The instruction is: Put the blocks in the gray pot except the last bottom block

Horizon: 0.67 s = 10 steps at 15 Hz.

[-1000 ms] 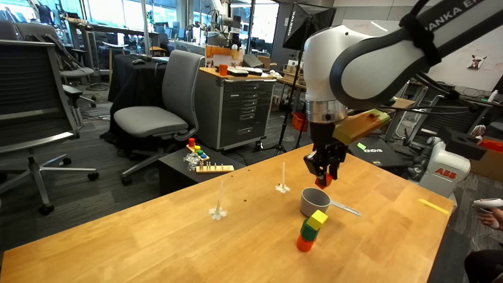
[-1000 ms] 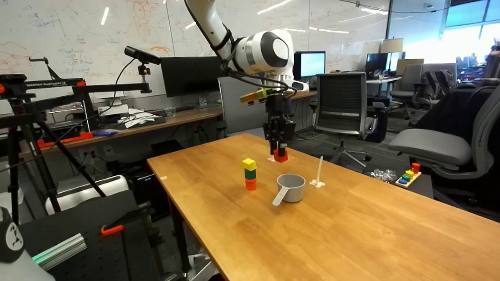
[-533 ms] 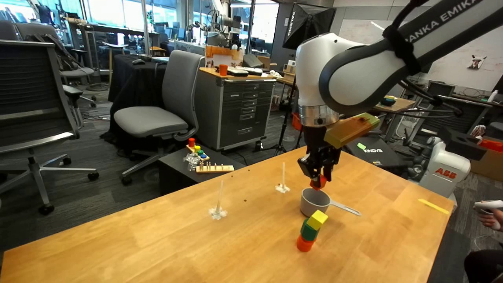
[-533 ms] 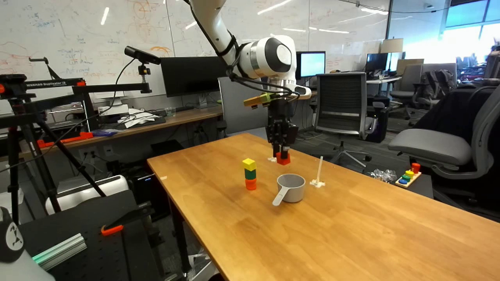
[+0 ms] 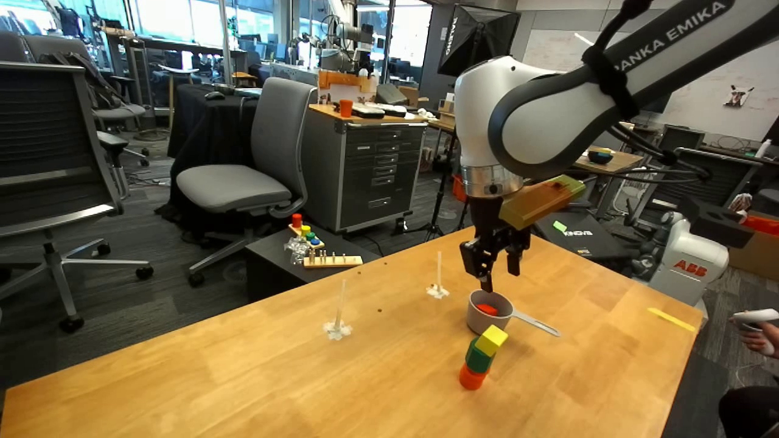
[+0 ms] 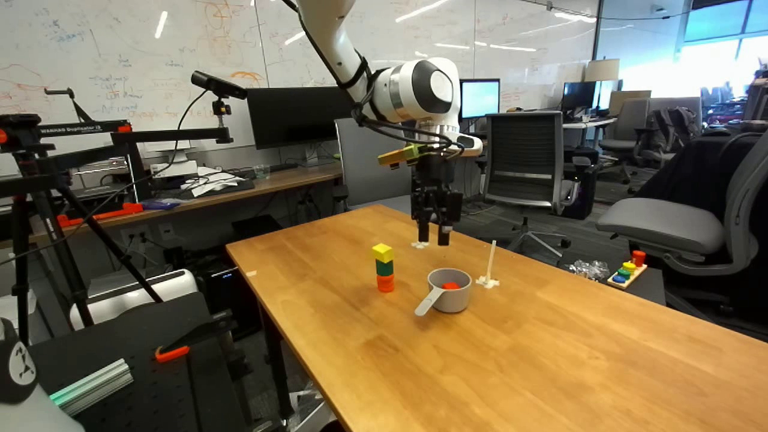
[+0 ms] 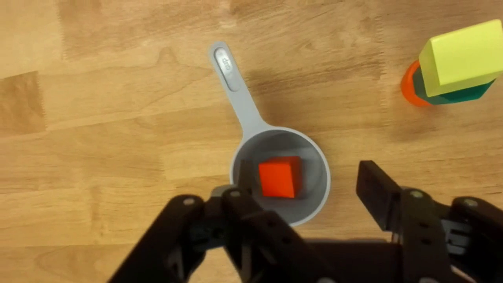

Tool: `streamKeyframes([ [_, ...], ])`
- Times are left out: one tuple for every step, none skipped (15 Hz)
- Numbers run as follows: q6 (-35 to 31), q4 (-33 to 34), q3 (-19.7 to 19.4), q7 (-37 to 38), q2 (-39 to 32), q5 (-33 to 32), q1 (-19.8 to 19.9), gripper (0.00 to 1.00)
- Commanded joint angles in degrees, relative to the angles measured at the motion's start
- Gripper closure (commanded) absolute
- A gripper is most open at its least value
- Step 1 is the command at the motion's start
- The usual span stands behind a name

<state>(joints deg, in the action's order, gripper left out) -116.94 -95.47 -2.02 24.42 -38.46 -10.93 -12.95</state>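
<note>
Red block (image 7: 277, 179) has dropped into the gray pot (image 6: 454, 304) from the gripper (image 6: 434, 237), now spread. Left of the pot in an exterior view, the yellow block (image 6: 383, 252) looks light, stiff: pinch opposite sides.

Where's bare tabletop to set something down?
Bare in an exterior view: between the block stack and leftmost dowel; between the handle of the gray measuring cup and yellow strip. Crowded: between cup and stack, with the open gripper above the cup.
</note>
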Motion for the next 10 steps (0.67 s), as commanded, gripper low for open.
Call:
streamKeyframes([
  [2.91,3.0,-0.32,0.91,-1.23,0.78,0.01,0.0],
  [3.32,3.25,-0.22,0.87,-1.29,0.92,0.07,0.0],
  [3.53,3.42,0.02,0.71,-1.16,1.16,0.07,0.0],
  [3.7,3.54,0.24,0.65,-0.99,1.45,-0.02,0.0],
  [3.84,3.57,0.64,0.5,-0.6,1.62,-0.39,0.0],
  [3.86,3.67,1.08,0.35,-0.33,1.72,-0.81,0.0],
  [3.82,3.79,1.55,0.25,-0.11,1.86,-1.19,0.0],
  [3.77,3.89,2.1,0.18,0.13,1.92,-1.79,0.0],
  [3.7,3.98,2.53,0.16,0.26,1.82,-2.35,0.0],
  [3.61,4.01,3.05,0.12,0.43,1.74,-3.0,0.0],
])
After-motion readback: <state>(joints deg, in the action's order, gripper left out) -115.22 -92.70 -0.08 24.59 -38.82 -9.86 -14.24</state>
